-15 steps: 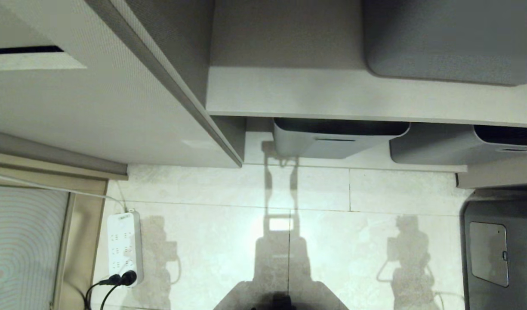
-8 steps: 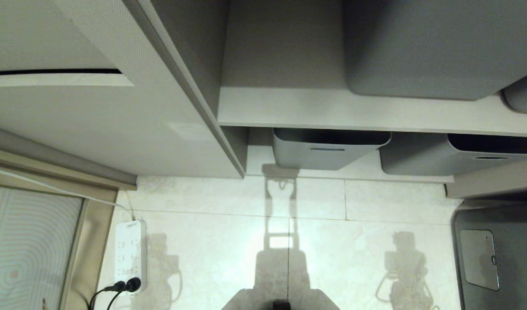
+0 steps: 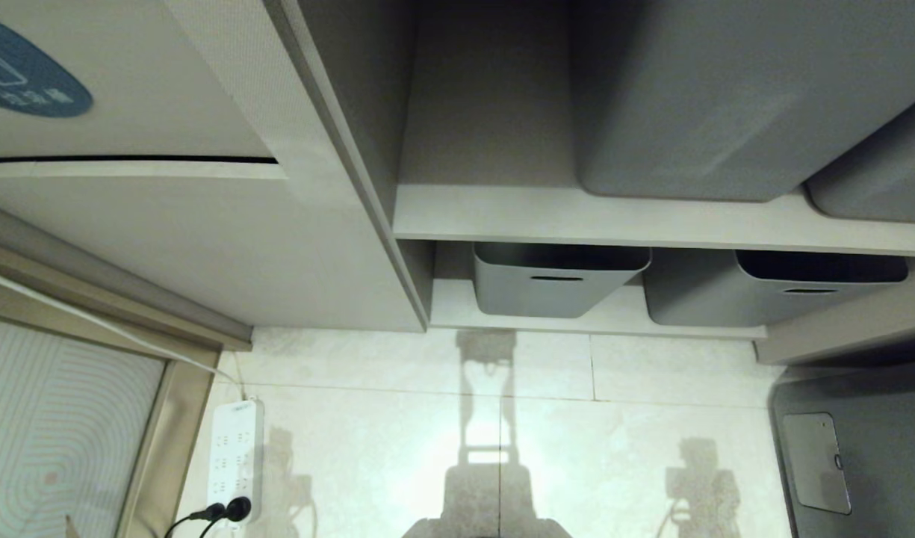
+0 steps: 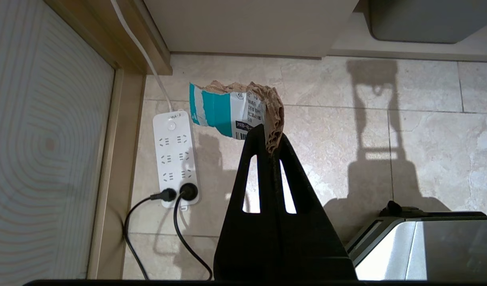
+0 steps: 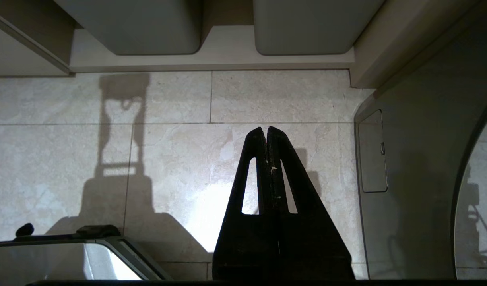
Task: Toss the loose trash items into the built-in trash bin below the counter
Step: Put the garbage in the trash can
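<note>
Left gripper (image 4: 272, 140) pinched shut on a torn piece of teal-and-white corrugated cardboard; right gripper (image 5: 266, 133) closed, empty, above glossy marbled floor tiles (image 5: 283, 97).

Blue oval sticker (image 3: 25, 75) on the bin flap (characters unreadable); cardboard (image 4: 227, 113) print illegible.

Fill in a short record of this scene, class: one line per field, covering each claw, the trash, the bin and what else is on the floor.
left claw: shut on a torn piece of teal-and-white corrugated cardboard, hanging above the floor
right claw: shut, holding nothing, above the tiled floor
built-in trash bin: beige flap panel with blue oval sticker, upper left of the head view
grey plastic tubs: two with slot handles on the lowest shelf, more on the shelf above
power strip: white, on the floor, two black plugs in it
</note>
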You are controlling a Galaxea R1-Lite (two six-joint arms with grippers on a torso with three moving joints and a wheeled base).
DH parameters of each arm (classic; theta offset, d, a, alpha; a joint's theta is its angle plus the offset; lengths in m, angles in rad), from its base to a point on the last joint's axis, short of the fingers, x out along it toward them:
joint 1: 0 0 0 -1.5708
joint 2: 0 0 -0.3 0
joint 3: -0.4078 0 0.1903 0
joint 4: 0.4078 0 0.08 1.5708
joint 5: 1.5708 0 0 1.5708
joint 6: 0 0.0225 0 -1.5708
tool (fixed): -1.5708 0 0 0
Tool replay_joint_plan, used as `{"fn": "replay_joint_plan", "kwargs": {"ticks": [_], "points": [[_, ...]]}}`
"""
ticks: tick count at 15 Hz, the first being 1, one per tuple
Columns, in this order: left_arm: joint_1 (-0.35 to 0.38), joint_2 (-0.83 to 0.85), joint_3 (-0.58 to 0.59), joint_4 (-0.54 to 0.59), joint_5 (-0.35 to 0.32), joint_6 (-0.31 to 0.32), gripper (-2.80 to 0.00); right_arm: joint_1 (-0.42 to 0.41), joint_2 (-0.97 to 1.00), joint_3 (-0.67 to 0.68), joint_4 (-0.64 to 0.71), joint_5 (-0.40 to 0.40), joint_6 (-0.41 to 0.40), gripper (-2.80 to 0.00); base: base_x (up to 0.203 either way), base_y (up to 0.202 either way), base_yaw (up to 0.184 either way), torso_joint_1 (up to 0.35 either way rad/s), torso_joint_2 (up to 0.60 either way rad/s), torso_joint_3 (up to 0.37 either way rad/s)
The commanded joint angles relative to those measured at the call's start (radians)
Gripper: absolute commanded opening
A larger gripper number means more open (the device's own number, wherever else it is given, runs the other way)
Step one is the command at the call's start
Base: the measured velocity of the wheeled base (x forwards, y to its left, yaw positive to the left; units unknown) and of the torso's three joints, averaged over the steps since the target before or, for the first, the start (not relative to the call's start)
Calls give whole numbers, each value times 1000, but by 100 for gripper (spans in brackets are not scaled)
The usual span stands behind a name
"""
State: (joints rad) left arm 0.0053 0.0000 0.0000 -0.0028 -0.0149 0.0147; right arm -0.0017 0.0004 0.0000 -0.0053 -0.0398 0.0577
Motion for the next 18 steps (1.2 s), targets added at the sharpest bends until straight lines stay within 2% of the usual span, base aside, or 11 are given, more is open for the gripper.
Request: {"fn": "replay_joint_plan", "kwargs": {"ticks": [1,7,18], "points": [[1,2,3,-2,0,1,-280,0,0,2,-1,0,1,-280,0,0,0,4,2,212],[1,3,3,0,-4,30,-280,0,0,2,-1,0,1,-280,0,0,0,4,1,203],[1,2,3,1,-4,22,-280,0,1,2,-1,0,1,-280,0,0,0,2,1,205]]}}
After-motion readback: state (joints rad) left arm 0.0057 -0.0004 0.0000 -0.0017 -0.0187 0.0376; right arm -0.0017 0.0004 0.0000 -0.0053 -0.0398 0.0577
